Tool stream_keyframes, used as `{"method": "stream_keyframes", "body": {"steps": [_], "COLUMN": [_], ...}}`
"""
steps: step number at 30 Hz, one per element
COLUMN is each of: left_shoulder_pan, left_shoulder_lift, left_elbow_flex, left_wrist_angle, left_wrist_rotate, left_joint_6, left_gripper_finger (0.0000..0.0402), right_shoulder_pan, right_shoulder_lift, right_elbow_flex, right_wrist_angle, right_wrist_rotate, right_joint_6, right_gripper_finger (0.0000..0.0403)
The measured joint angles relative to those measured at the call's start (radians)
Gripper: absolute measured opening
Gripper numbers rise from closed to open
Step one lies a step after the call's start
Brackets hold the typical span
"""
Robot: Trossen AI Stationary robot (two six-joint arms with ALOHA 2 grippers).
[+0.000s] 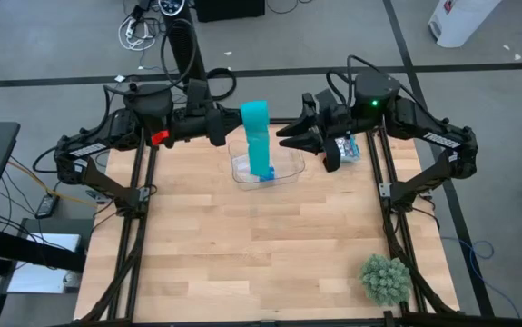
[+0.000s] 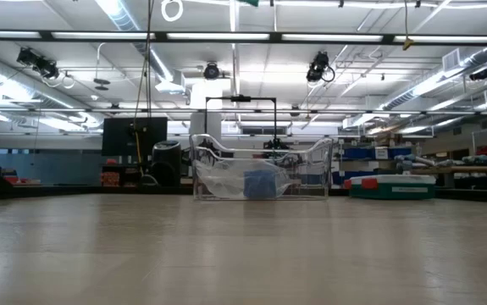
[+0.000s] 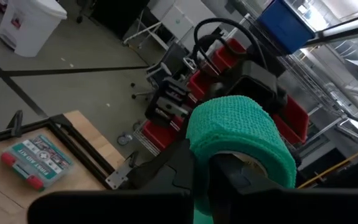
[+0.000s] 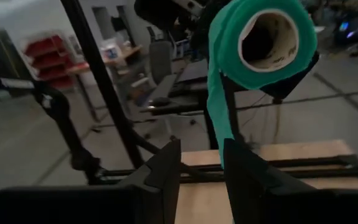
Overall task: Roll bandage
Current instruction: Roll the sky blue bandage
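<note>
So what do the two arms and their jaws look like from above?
Both arms are dark, jointed and angular. The left arm has a red marking near its gripper and black cables trailing behind. The right arm shows a green light on its wrist housing. Jaws are dark, wedge-shaped.

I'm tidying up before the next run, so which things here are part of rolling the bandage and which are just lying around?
Part of the job:
bandage
left gripper, shut on it
right gripper, open beside it

Lying about:
clear bin
first-aid kit
plant
</note>
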Motion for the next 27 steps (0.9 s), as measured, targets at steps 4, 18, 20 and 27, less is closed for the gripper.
{"method": "stream_keyframes", "body": {"steps": [4, 18, 20, 27], "left_shoulder_pan": [0.000, 0.000, 0.000, 0.000], "left_shoulder_lift": [0.000, 0.005, 0.005, 0.005], "left_elbow_flex": [0.001, 0.001, 0.001, 0.001], "left_wrist_angle": [0.001, 0.021, 0.021, 0.007], "left_wrist_rotate": [-0.001, -0.018, -0.018, -0.018], "left_joint_6": [0.000, -0.001, -0.001, 0.004], "left_gripper_finger": [0.0027, 0.0027, 0.0027, 0.0027], "right_shoulder_pan": [0.032, 0.044, 0.043, 0.041], "right_shoulder_lift": [0.000, 0.039, 0.049, 0.055], "right_elbow_flex": [-0.001, -0.088, -0.089, -0.090], "right_wrist_angle": [-0.002, 0.134, 0.130, 0.129], "right_wrist_rotate": [0.086, 0.146, 0.147, -0.019], "right_joint_6": [-0.071, -0.086, -0.088, -0.068], "right_gripper_finger": [0.0132, 0.0139, 0.0106, 0.0005]}}
